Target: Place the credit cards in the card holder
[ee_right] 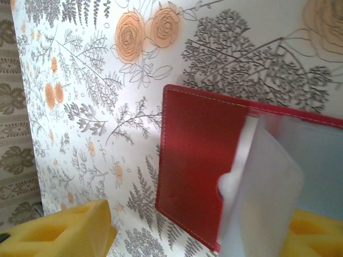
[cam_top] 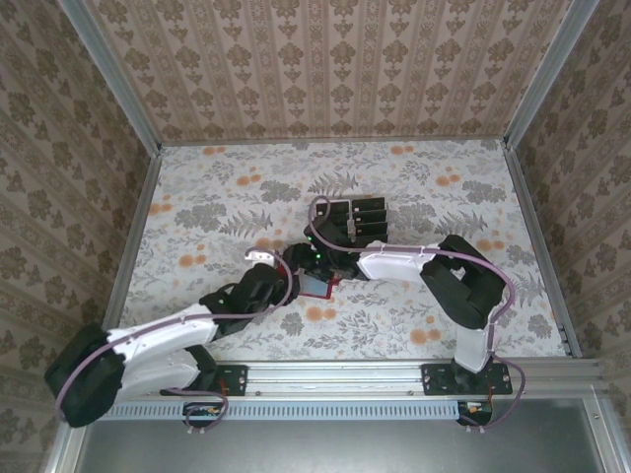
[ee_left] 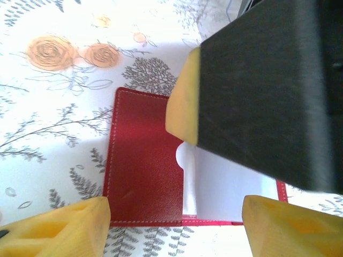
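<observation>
Step, as judged: open a clear pocket (ee_right: pixel 262 176) for a card. The left pincer (ee_left: pixel 174 217) should press the red cover flat; the right pincer (ee_right: pixel 199 222) should lift one leaf only. Both stand open, empty, astride the card holder (ee_left: pixel 142 160), mid-frame on the bench (ee_left: pixel 48 134). The credit cards (cam_top: pixel 360 219) sit just above, untouched.

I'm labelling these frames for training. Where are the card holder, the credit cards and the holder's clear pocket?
card holder (ee_left: pixel 142 171): left wrist view, red leather panel.
credit cards (cam_top: pixel 360 219): top view, middle of the black row.
clear pocket (ee_right: pixel 268 182): right wrist view, lifted flap.
</observation>
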Tool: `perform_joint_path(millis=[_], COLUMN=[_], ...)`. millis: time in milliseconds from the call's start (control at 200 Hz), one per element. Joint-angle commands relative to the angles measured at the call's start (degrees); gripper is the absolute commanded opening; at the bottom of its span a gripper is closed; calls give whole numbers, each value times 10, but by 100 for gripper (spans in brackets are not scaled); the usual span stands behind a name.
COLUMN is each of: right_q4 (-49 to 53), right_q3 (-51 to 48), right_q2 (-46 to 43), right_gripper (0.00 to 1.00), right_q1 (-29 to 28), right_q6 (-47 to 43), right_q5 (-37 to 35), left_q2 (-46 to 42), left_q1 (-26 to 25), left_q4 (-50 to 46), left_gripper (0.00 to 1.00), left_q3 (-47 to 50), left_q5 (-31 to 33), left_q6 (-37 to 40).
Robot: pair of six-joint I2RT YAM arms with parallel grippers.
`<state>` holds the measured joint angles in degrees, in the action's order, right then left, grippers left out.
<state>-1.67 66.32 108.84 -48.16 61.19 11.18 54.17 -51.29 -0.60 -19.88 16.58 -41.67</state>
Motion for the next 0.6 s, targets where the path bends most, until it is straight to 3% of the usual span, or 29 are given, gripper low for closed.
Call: perform_joint_path(millis=[0, 240, 595], right_q4=[46, 80, 141], right_q3=[48, 104, 147], right_q2=[35, 96, 81], right_gripper=[66, 66, 66], right_q1=[-12, -31, -59], right_q6=[-17, -15, -38], right_q5=[5, -17, -42], left_q2=[-61, -151, -162], left_q1=[1, 8, 28], left_q4=[-63, -139, -183], left_gripper=[69, 76, 78], left_q3=[21, 21, -10], left_q5=[24, 51, 42], left_q6=[-36, -51, -37])
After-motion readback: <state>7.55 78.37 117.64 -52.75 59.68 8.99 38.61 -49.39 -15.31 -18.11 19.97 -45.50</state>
